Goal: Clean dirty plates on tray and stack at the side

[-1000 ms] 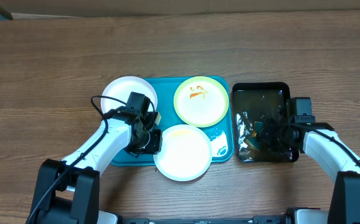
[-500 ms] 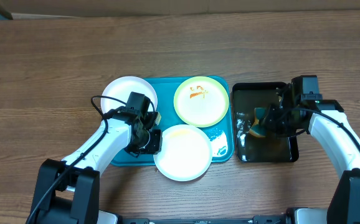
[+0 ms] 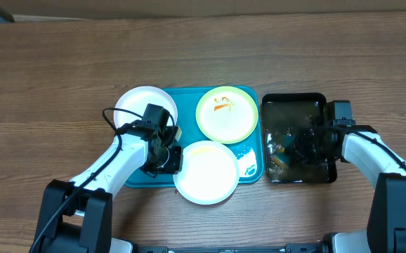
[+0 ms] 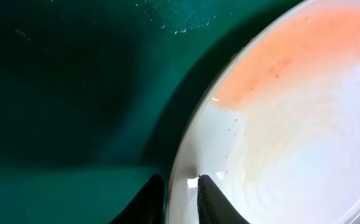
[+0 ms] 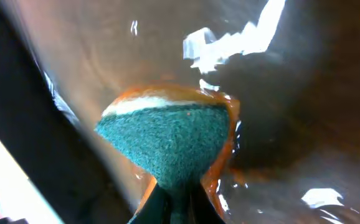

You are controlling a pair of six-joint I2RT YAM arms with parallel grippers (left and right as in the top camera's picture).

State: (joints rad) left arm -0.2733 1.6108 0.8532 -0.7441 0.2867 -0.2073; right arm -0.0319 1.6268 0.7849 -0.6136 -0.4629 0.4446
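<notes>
My right gripper (image 5: 174, 200) has dropped back into the black tray (image 3: 294, 105), pinching the sponge (image 5: 167, 140) down in the water; I reckon it is re-wetting before a wipe. The left gripper (image 4: 181, 193) hasn't budged, nipped onto the rim of the near white plate (image 3: 206, 172), which overhangs the teal tray (image 3: 186, 95) at its front edge with sauce smeared on it.

A brown wooden table (image 3: 62, 63) fills the view. At 3 o'clock from its middle sits a black tray (image 3: 293, 105) — wet, its floor glinting with water. Toward 7 o'clock inside it is a sponge (image 5: 167, 140) — green scouring face, orange body, soaked. A tan strip (image 3: 189, 7) runs along the 12 o'clock edge.
</notes>
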